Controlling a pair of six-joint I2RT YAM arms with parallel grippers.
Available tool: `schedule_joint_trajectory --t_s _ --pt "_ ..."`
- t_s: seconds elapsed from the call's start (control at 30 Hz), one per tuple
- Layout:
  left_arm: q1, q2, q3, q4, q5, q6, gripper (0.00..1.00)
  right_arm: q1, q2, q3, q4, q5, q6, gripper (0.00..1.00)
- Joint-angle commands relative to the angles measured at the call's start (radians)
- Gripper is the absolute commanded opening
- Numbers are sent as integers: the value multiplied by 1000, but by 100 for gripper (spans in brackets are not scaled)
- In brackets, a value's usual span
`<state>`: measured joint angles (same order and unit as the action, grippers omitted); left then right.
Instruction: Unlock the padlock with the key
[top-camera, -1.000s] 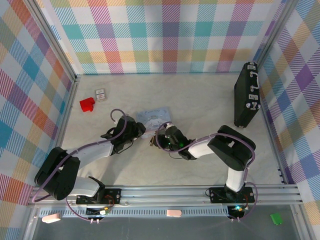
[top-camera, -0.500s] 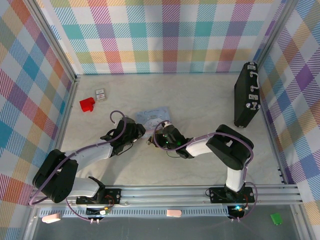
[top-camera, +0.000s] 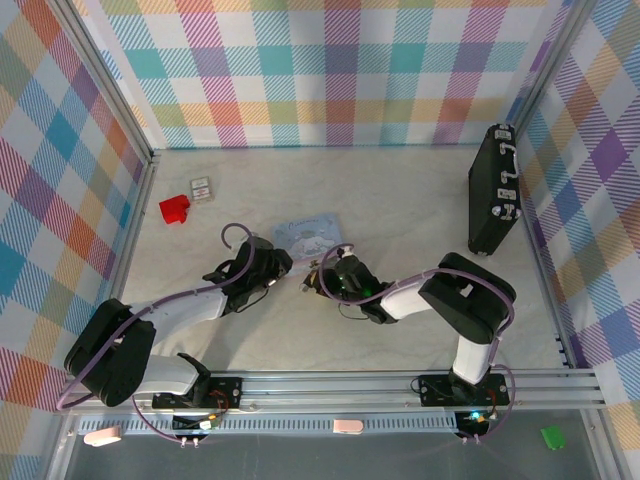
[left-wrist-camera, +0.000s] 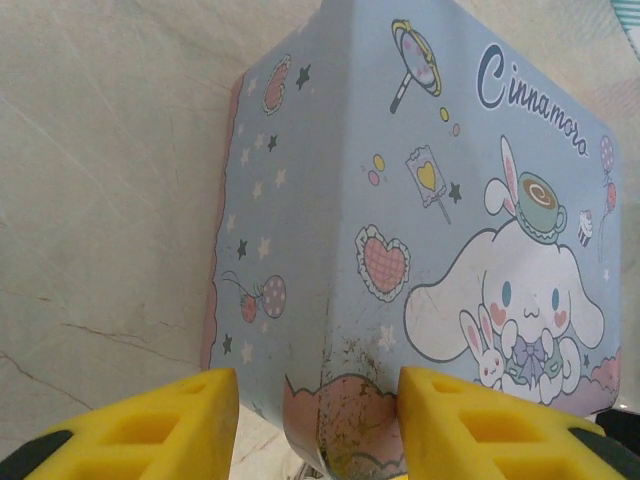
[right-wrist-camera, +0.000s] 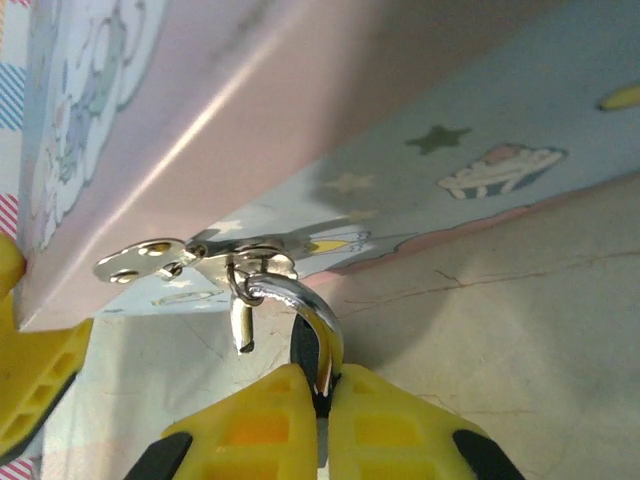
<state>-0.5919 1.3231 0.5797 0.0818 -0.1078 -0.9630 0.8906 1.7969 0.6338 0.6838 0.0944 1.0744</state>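
Right wrist: right gripper (right-wrist-camera: 320, 388) clenched on the padlock (right-wrist-camera: 306, 306) (hanging at the hasp (right-wrist-camera: 160, 262) of the tin (right-wrist-camera: 250, 130)); left gripper (left-wrist-camera: 310, 395) released, straddling the tin's corner.

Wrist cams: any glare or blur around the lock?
Right wrist: bright glare streak along the tin, glints on the padlock shackle above the right gripper, far print soft. Left wrist: even light, no glare, tin print sharp.

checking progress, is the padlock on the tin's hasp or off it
On: the padlock shackle loops through the hasp on the tin, pinched in the right tool.
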Motion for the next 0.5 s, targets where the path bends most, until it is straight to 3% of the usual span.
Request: schedule_joint_trajectory --t_s 0.0,0.47 --pt "-30 28 3 -51 -9 -28 44 -4 15 -30 52 52 110 0" --pt "-86 64 21 -42 -44 -106 44 -12 -39 -61 50 142 289 0"
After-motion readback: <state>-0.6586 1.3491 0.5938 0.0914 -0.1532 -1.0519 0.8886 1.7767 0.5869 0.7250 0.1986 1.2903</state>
